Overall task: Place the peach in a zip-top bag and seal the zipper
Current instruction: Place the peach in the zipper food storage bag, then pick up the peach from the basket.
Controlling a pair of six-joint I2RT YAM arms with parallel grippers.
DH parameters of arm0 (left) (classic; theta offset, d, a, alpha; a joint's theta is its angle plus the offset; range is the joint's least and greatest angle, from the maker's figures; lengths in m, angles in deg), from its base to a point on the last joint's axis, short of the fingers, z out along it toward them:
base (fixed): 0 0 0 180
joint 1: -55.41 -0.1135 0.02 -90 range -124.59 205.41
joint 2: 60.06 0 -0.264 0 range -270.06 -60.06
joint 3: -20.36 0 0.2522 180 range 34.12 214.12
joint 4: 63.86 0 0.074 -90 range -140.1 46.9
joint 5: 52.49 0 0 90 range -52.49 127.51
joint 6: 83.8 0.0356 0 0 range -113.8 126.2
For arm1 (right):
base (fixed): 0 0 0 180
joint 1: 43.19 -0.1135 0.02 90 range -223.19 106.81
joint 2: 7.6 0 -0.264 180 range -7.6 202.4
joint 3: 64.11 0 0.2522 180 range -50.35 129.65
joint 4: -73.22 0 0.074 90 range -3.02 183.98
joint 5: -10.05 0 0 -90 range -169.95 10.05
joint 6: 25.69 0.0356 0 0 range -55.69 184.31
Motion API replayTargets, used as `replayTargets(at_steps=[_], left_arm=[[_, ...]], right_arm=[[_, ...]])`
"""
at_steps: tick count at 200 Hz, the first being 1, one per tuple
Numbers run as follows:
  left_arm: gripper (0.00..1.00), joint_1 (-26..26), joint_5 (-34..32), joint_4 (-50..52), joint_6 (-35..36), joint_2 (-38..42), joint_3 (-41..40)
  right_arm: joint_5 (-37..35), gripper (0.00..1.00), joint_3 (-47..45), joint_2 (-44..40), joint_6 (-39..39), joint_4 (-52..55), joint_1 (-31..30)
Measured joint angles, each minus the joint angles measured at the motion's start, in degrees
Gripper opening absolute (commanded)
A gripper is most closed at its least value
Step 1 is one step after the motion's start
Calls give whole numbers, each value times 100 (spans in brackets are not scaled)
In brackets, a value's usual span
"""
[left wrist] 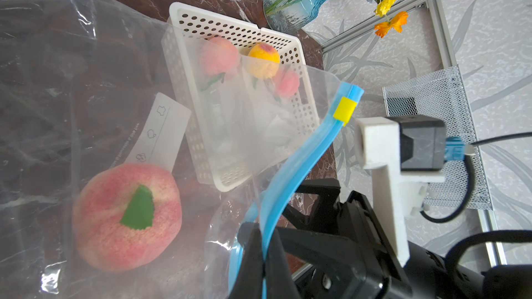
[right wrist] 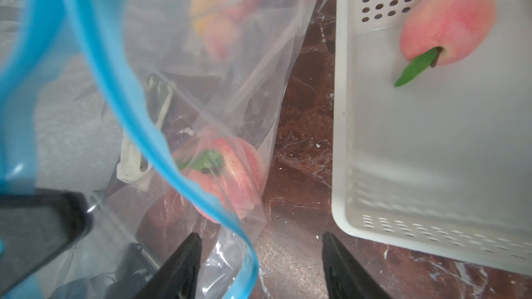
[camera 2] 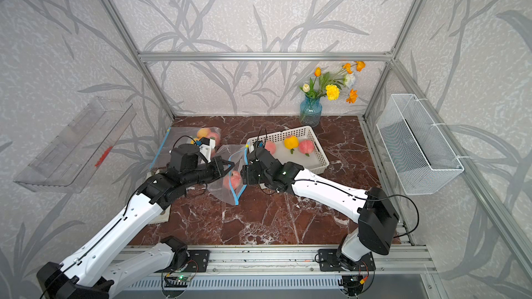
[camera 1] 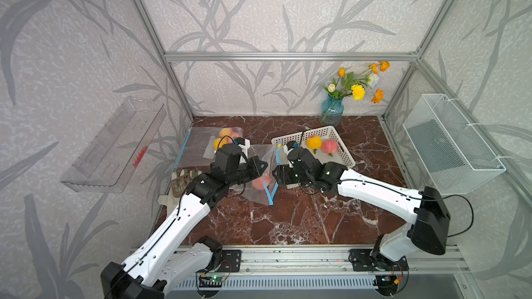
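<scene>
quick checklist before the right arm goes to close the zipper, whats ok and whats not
1. Peach inside the bag: ok.
2. Left fingers pinching the zipper strip: ok.
3. Right fingers open, holding nothing: ok.
4. Right fingers at the yellow slider: not ok, it sits further along the strip.
5. Zipper sealed: not ok, the mouth gapes.
</scene>
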Motion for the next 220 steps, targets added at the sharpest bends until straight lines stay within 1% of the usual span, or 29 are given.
replayTargets(at_steps=[22, 46, 57, 76, 91, 108, 128, 146, 171, 199, 220], left_arm=[[0, -7, -24, 31, 22, 68, 26], [0, -9, -90, 92, 50, 131, 39], [0, -13, -129, 168, 81, 153, 68], [0, -17, -282, 413, 168, 243, 142], [0, -22, -466, 706, 269, 348, 280], [0, -26, -741, 1126, 422, 483, 557], [0, -28, -1213, 1794, 654, 605, 1108], [0, -33, -1703, 2422, 852, 695, 1694], [0, -33, -2258, 3132, 1060, 782, 2391], [0, -33, -2496, 3679, 1213, 800, 2911], [0, -33, -2487, 3862, 1290, 752, 3012]], right_arm=[[247, 48, 0, 103, -33, -153, 0], [546, 32, -70, 153, -57, -422, 0], [702, 24, -129, 149, -76, -573, 0], [898, 10, -203, 114, -94, -704, 0], [1060, 2, -201, 26, -83, -726, 0], [1346, 1, -90, -87, -142, -656, 0], [1598, 1, 411, -101, -267, -365, -2], [1604, 1, 920, -125, -446, -42, -4], [1543, 2, 1353, -208, -649, 293, 0], [1624, 3, 1727, -79, -761, 573, 0], [1781, 4, 1847, 186, -809, 629, 2]])
